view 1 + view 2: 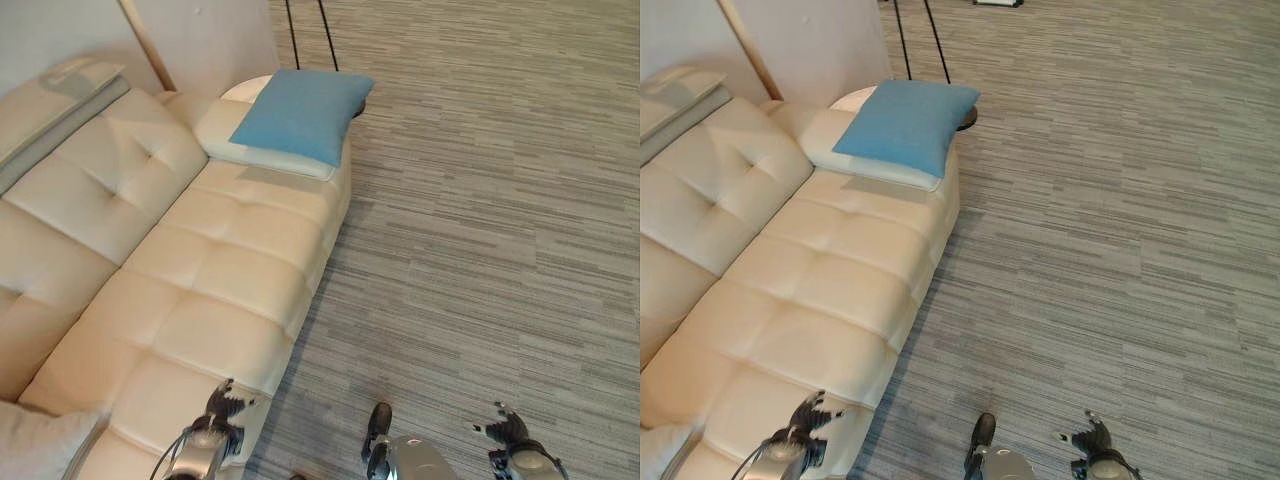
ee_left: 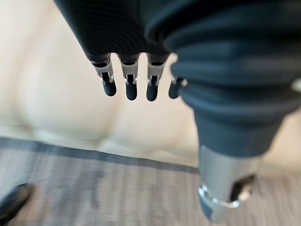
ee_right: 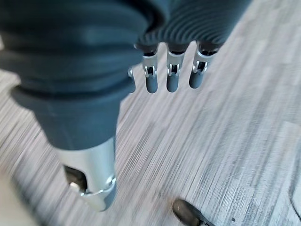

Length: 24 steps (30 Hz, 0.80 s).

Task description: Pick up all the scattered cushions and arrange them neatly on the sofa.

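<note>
We are holding both hands released and empty, the left hand (image 1: 222,412) over the front edge of the sofa (image 1: 215,290), the right hand (image 1: 508,430) over the carpet (image 1: 480,220) beside it. The blue cushion (image 1: 303,112) is lying on the sofa's far armrest; we judge it needs squaring up.

1 cushion (image 1: 302,112) lies on the far end of the sofa (image 1: 200,290), on its armrest (image 1: 240,150). The carpet floor (image 1: 480,220) spreads to the sofa's right.
</note>
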Available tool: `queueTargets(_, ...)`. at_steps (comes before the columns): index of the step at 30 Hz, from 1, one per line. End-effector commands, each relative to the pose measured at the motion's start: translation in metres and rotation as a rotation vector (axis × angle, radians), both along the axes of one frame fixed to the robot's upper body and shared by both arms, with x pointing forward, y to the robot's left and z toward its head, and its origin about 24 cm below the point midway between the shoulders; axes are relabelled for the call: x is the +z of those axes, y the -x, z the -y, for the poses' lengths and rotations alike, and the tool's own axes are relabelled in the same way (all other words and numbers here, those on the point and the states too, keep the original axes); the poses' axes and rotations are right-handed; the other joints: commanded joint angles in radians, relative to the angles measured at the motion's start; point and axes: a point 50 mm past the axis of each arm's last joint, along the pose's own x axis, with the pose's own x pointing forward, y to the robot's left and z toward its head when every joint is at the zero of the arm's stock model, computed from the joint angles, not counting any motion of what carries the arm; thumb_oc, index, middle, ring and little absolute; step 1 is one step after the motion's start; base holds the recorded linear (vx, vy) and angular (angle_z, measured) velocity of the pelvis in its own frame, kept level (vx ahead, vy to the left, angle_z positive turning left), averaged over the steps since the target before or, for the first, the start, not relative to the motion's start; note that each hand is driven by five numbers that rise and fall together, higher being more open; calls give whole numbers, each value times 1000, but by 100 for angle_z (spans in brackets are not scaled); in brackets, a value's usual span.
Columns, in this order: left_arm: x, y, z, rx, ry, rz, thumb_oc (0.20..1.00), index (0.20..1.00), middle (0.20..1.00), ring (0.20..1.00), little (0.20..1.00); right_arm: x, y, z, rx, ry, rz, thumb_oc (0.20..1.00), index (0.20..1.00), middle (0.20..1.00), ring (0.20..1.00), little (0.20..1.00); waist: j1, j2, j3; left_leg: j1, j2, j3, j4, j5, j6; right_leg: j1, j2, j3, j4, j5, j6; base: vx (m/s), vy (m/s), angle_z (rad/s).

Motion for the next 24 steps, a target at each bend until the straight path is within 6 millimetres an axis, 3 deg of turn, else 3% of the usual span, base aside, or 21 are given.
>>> queueTargets(1, 0, 2, -3, -13, -38, -3, 1000, 1000, 1000, 1000, 1000, 3, -13, -1, -67, -33, 70, 1000, 1000, 1000, 1000, 1000, -7, -27, 6, -30, -13, -14, 161, -35, 7, 75, -57, 90, -47, -86, 120, 447, -580, -43)
queueTargets(2, 1, -1, 1, -8, -24, 14, 1000, 1000, 1000, 1000, 1000, 4, -12, 1, -67, -28, 73, 1000, 1000, 1000, 1000, 1000, 6, -33, 19, -64, 33, -78, 323, 24, -12, 119, -23, 131, -64, -117, 87, 304, -370, -41)
queueTargets(4, 0, 0, 2, 12, -17, 21, 1000, 1000, 1000, 1000, 1000, 6, -14, 5, -41, -7, 69, 1000, 1000, 1000, 1000, 1000, 23, -36, 29, -114, 30, -188, 415, 38, -4, 145, -2, 171, -82, -129, 63, 294, -307, -67)
queueTargets(5, -1, 3, 3, 43, 7, 32, 1000, 1000, 1000, 1000, 1000, 9, -19, 6, -19, 5, 80, 1000, 1000, 1000, 1000, 1000, 51, -36, 33, -152, -38, -325, 431, 12, 19, 149, 6, 218, -82, -137, 56, 204, -104, -121)
queueTargets(6, -2, 5, 4, 50, 16, 30, 1000, 1000, 1000, 1000, 1000, 11, -23, 5, -2, 6, 86, 1000, 1000, 1000, 1000, 1000, 65, -36, 36, -181, -77, -387, 421, -3, 35, 153, 9, 250, -80, -136, 54, 148, -37, -135)
queueTargets(7, -2, 5, 4, 50, 16, 30, 1000, 1000, 1000, 1000, 1000, 11, -23, 5, -2, 6, 85, 1000, 1000, 1000, 1000, 1000, 65, -36, 35, -181, -78, -387, 420, -3, 35, 152, 8, 250, -79, -136, 55, 157, -80, -152)
queueTargets(8, -2, 9, 3, 60, 20, 28, 1000, 1000, 1000, 1000, 1000, 12, -23, 5, 7, 1, 89, 1000, 1000, 1000, 1000, 1000, 90, -48, 37, -242, -137, -485, 391, -24, 72, 154, 6, 306, -73, -133, 51, 189, -94, -100)
queueTargets(10, -4, 12, 4, 57, 22, 14, 1000, 1000, 1000, 1000, 1000, 11, -21, 7, 4, 4, 78, 1000, 1000, 1000, 1000, 1000, 101, -53, 39, -288, -194, -589, 328, -48, 85, 164, 7, 341, -58, -148, 49, 213, -81, -43)
queueTargets(11, -4, 12, 4, 57, 22, 14, 1000, 1000, 1000, 1000, 1000, 11, -21, 7, 4, 4, 78, 1000, 1000, 1000, 1000, 1000, 100, -53, 37, -289, -195, -590, 327, -46, 86, 162, 6, 340, -58, -147, 50, 159, -38, -48)
queueTargets(12, -6, 15, 4, 60, 21, 3, 1000, 1000, 1000, 1000, 1000, 11, -20, 8, 2, 7, 78, 1000, 1000, 1000, 1000, 1000, 105, -54, 36, -305, -226, -641, 260, -43, 84, 167, 9, 352, -60, -152, 51, 265, -37, -50)
queueTargets(13, -9, 19, 6, 64, 26, -16, 1000, 1000, 1000, 1000, 1000, 11, -21, 9, 7, 16, 74, 1000, 1000, 1000, 1000, 1000, 116, -39, 36, -331, -263, -730, 111, 43, 67, 183, 30, 375, -63, -157, 50, 358, -41, -34)
queueTargets(14, -10, 22, 6, 65, 23, -25, 1000, 1000, 1000, 1000, 1000, 11, -21, 9, 12, 20, 73, 1000, 1000, 1000, 1000, 1000, 119, -30, 38, -346, -265, -756, 33, 101, 59, 188, 42, 381, -64, -159, 48, 370, -24, -7)
queueTargets(16, -12, 25, 4, 66, 7, -41, 1000, 1000, 1000, 1000, 1000, 13, -25, 8, 25, 26, 79, 1000, 1000, 1000, 1000, 1000, 128, -18, 42, -373, -271, -767, -94, 147, 40, 211, 60, 400, -70, -171, 49, 325, 5, -25)
queueTargets(19, -14, 28, 1, 76, -3, -59, 1000, 1000, 1000, 1000, 1000, 13, -31, 5, 36, 18, 88, 1000, 1000, 1000, 1000, 1000, 139, -16, 37, -399, -272, -728, -94, 172, 26, 267, 74, 440, -87, -190, 56, 497, 76, -49)
queueTargets(20, -16, 35, -1, 94, 2, -72, 1000, 1000, 1000, 1000, 1000, 11, -29, 1, 48, 3, 80, 1000, 1000, 1000, 1000, 1000, 144, -22, 18, -372, -263, -718, -94, 182, 52, 297, 65, 460, -90, -213, 61, 523, 119, -50)
queueTargets(23, -17, 38, 0, 95, 6, -79, 1000, 1000, 1000, 1000, 1000, 8, -25, -1, 48, -3, 67, 1000, 1000, 1000, 1000, 1000, 147, -34, 5, -361, -273, -709, -94, 179, 67, 314, 51, 462, -71, -230, 72, 484, 118, -43)
queueTargets(24, -18, 41, -2, 95, 2, -91, 1000, 1000, 1000, 1000, 1000, 6, -23, -5, 46, -17, 59, 1000, 1000, 1000, 1000, 1000, 153, -53, -8, -328, -275, -685, -91, 157, 90, 292, 23, 460, 41, -231, 96, 473, 106, -42)
